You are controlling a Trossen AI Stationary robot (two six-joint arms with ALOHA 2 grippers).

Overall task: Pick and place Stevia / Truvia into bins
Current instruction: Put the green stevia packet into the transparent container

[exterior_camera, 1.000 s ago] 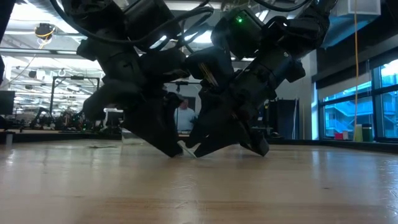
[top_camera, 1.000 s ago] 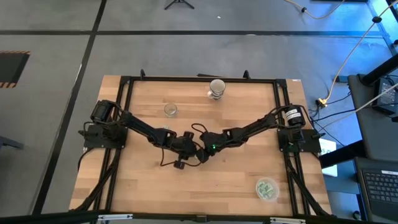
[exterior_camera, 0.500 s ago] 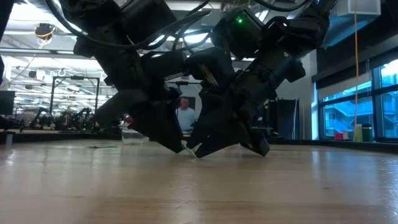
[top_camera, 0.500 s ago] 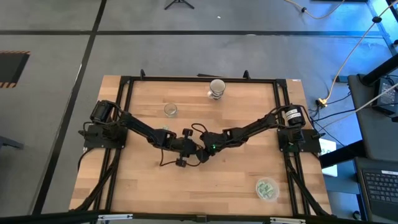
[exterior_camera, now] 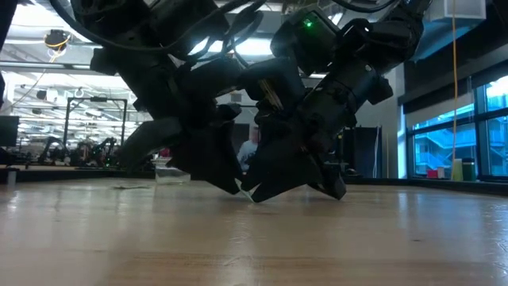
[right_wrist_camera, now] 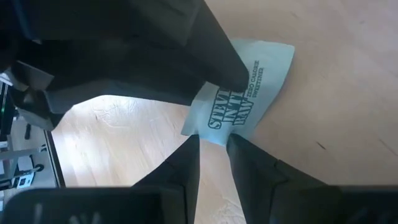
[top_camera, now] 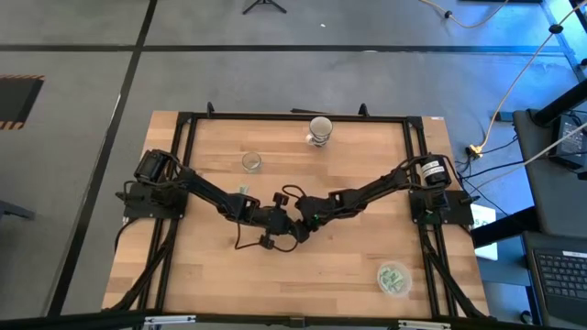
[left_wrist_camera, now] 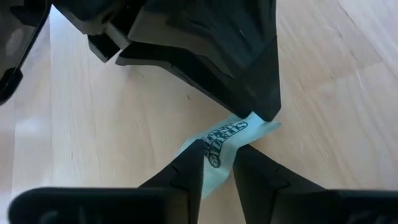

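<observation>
One Stevia sachet [left_wrist_camera: 222, 138], pale with dark print, sits between my two grippers at the middle of the table, low over the wood [exterior_camera: 244, 191]. My left gripper [left_wrist_camera: 217, 157] is shut on one end of it. My right gripper [right_wrist_camera: 212, 142] is part open at the opposite end. The two grippers meet tip to tip [top_camera: 291, 224]. The bin [top_camera: 380, 278], a clear round tub with sachets in it, stands near the table's front right corner. My left gripper pinches one end of the sachet [left_wrist_camera: 214, 163] between its two fingers, slanting down from the table's left. The sachet's other end is at the right gripper's parted fingertips. My right gripper has its two fingers part open at the opposite end of the sachet [right_wrist_camera: 214, 127], slanting down from the table's right. The printed face bends up past the fingers, and the left gripper's finger [right_wrist_camera: 205, 56] covers the sachet's other end.
A small clear cup [top_camera: 251, 162] stands at the far left of the middle, and a white cup [top_camera: 320, 131] stands by the far edge. A black frame [top_camera: 293, 116] runs around the table. A person shows in the room behind [exterior_camera: 252, 151].
My left gripper has rolled about its own line and shifted a little toward the right gripper, still shut on the sachet. The sachet has stayed between the two grippers, low over the table.
</observation>
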